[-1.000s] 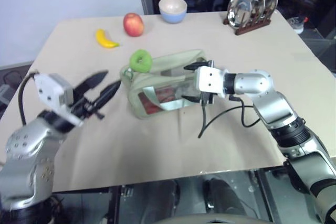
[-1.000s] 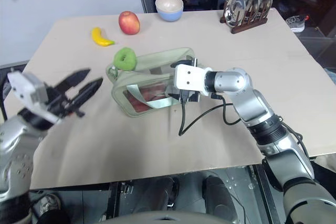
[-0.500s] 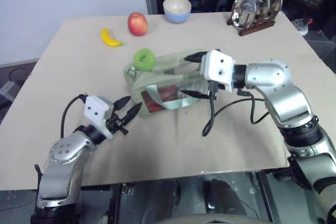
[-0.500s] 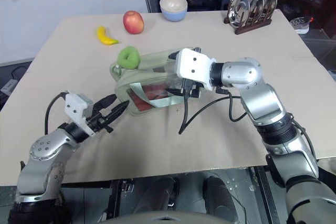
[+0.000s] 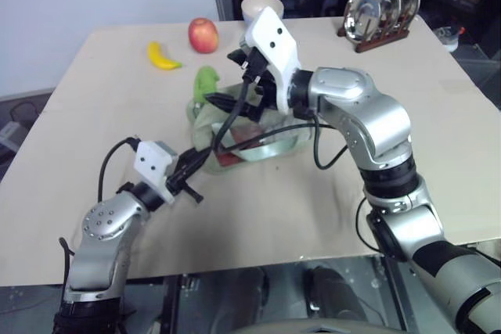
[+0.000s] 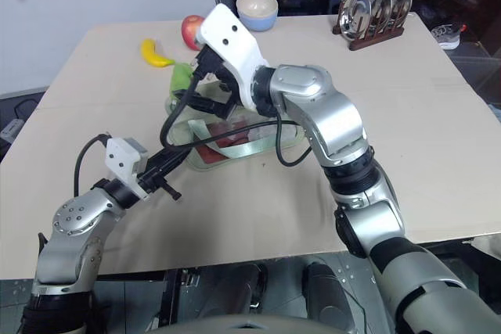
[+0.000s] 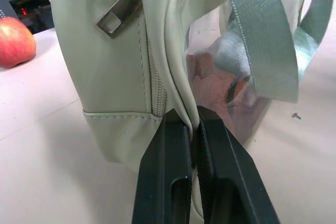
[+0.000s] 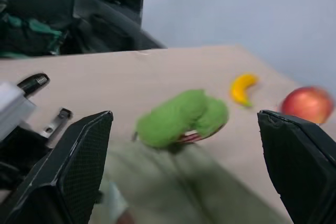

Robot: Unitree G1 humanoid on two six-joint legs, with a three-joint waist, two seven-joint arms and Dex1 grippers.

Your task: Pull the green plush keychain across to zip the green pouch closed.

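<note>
Sage-green fabric marks the green pouch (image 5: 252, 132), which sits near the middle of the bench (image 5: 102, 107) in the left eye view. A second ago the left tool (image 5: 201, 160) hung open and well short of it; now it is at the pouch's near-left corner with its fingers drawn together. The right tool (image 5: 235, 84) was low at the pouch's right end then; it has since risen and swung over the pouch top, fingers spread wide, with the green plush keychain (image 5: 206, 82) just beside them at the pouch's far-left corner. A banana (image 5: 161, 56) and an apple (image 5: 203, 35) lie beyond, a bowl (image 5: 252, 5) behind the right wrist, a plate rack (image 5: 377, 13) at the far right. Bare bench runs wide to the right of the pouch and along the near edge.

From the right eye, the same layout: the left tool meets the pouch's corner, and the near bench edge is well apart from the pouch.

At the left wrist, the two black fingers (image 7: 173, 171) pinch the pouch's corner seam between them, beside the clear panel and a strap (image 7: 262, 40). A metal zipper pull (image 7: 116, 19) on a green ring hangs above.

At the right wrist, the fingers (image 8: 63, 177) stand far apart, holding nothing, with the keychain between them farther on, blurred.
</note>
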